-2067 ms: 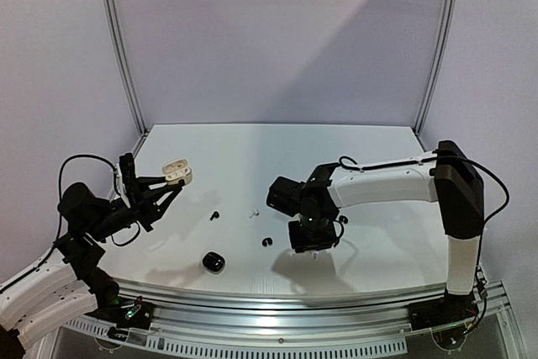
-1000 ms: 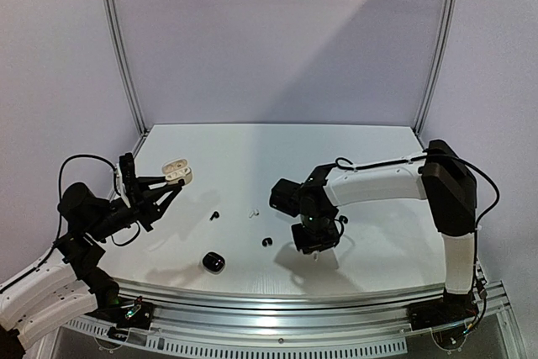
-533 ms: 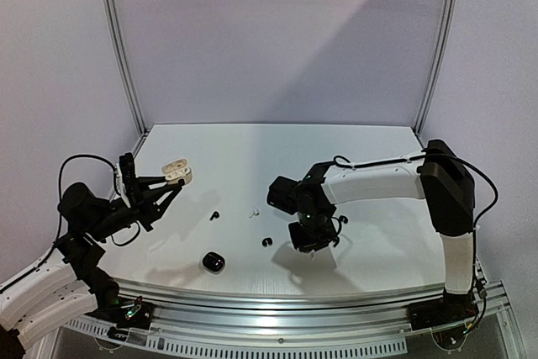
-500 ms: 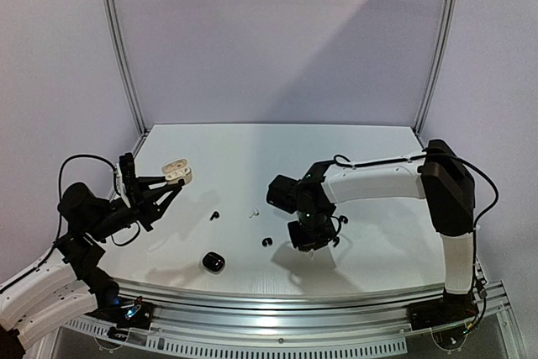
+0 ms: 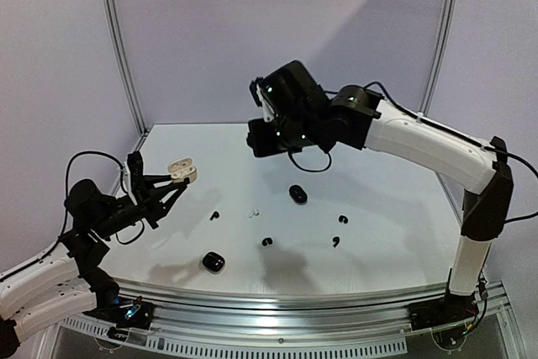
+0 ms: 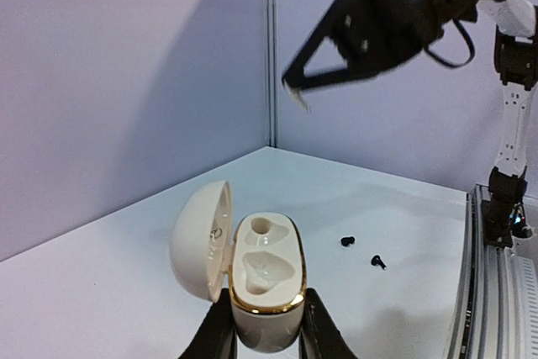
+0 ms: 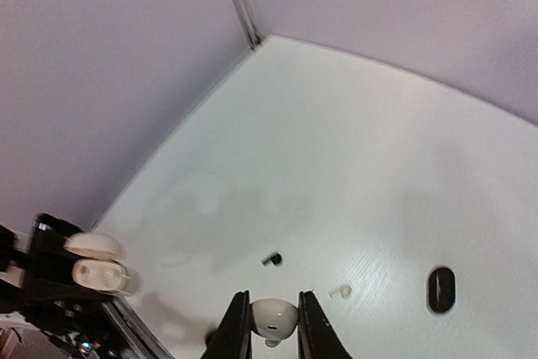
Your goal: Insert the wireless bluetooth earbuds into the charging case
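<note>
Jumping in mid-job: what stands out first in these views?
The right gripper hangs high above the white table, shut on a tiny white earbud. At the left, the left gripper holds an open cream oval charging case with a gold rim, both sockets empty.

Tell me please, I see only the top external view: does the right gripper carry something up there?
Observer: Yes. In the right wrist view the right gripper pinches a white earbud.
Operator: And the other arm, is it ready to receive it?
Observer: The left wrist view shows the charging case held open in the left gripper, its lid swung aside and both sockets empty.
</note>
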`<move>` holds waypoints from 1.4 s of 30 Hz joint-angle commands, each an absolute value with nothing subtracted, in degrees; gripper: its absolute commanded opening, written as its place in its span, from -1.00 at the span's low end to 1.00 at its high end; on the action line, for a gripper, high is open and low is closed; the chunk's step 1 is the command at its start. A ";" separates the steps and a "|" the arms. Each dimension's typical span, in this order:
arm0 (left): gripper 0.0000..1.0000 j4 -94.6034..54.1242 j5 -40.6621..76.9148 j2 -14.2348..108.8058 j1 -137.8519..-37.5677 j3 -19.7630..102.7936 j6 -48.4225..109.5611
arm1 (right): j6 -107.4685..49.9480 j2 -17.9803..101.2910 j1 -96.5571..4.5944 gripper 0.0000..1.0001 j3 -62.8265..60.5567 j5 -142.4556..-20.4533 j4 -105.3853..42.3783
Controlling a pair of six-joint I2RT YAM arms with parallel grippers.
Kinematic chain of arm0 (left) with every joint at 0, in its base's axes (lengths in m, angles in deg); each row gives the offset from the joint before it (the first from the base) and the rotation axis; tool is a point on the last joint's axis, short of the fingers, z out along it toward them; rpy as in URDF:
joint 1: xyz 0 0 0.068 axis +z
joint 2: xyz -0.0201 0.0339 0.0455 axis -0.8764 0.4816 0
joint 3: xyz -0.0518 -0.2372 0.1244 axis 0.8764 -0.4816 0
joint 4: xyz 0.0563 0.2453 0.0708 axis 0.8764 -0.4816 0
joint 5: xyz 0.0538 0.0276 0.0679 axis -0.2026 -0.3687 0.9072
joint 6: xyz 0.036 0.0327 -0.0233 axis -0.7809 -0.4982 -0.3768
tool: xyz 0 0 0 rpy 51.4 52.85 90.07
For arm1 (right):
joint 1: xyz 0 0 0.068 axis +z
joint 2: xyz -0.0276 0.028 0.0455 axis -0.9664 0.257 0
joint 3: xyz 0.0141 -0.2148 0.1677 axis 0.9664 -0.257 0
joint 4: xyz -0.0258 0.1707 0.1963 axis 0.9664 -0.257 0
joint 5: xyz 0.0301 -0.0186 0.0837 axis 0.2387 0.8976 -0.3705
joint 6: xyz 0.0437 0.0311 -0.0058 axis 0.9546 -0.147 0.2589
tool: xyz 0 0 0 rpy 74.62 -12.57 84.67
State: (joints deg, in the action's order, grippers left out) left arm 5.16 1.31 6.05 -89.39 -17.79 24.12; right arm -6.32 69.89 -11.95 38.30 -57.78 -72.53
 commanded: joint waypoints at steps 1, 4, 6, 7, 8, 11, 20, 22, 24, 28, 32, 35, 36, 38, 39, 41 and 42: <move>-1.00 8.33 8.18 6.97 -92.88 -15.21 21.12 | -19.75 68.29 -8.33 -1.00 39.04 -59.24 -51.79; -1.00 6.84 12.15 8.14 -94.91 -13.78 20.66 | -27.27 69.33 -5.73 -1.00 39.07 -62.37 -44.54; -1.00 5.98 13.94 8.47 -96.03 -12.87 20.66 | -31.65 70.06 -4.56 -1.00 39.05 -64.11 -41.31; -1.00 5.63 14.41 8.53 -96.50 -12.49 20.74 | -33.84 70.72 -4.32 -1.00 39.06 -65.44 -40.20; -1.00 5.50 14.60 8.49 -96.80 -12.20 20.94 | -34.78 71.12 -4.26 -1.00 39.07 -66.93 -39.40; -1.00 5.21 13.89 8.62 -97.16 -11.56 21.48 | -38.53 72.32 -4.07 -1.00 38.99 -69.72 -37.90; -1.00 6.04 9.91 8.40 -97.16 -11.60 22.85 | -43.85 73.43 -3.07 -1.00 36.10 -70.15 -37.39; -1.00 5.88 9.94 8.23 -97.16 -11.43 22.88 | -44.71 73.60 -3.05 -1.00 35.49 -68.88 -37.39; -1.00 5.78 9.95 8.06 -97.16 -11.43 22.85 | -45.21 73.77 -3.09 -1.00 34.71 -68.02 -37.30; -1.00 5.42 9.80 7.66 -97.16 -11.34 23.11 | -45.37 73.99 -3.08 -1.00 33.53 -67.46 -37.15; -1.00 5.49 9.36 7.43 -97.16 -11.32 23.34 | -45.67 74.17 -3.05 -1.00 32.76 -66.52 -37.37; -1.00 5.62 9.04 7.47 -97.16 -11.39 23.06 | -45.80 74.22 -3.12 -1.00 32.34 -65.74 -36.64; -1.00 5.63 8.99 7.55 -97.16 -11.40 23.09 | -45.77 74.22 -3.09 -1.00 32.22 -65.59 -36.32; -1.00 5.69 9.15 7.50 -97.16 -11.33 23.11 | -45.85 74.42 -3.09 -1.00 32.15 -65.52 -36.20; -1.00 5.77 9.16 7.49 -97.16 -11.32 23.17 | -45.86 74.47 -3.09 -1.00 32.07 -65.22 -36.25; -1.00 5.86 9.16 7.40 -97.16 -11.32 23.09 | -45.87 74.43 -3.10 -1.00 31.32 -64.48 -36.21; -1.00 5.86 9.02 7.40 -97.16 -11.32 23.06 | -45.95 74.27 -3.08 -1.00 30.99 -64.35 -35.96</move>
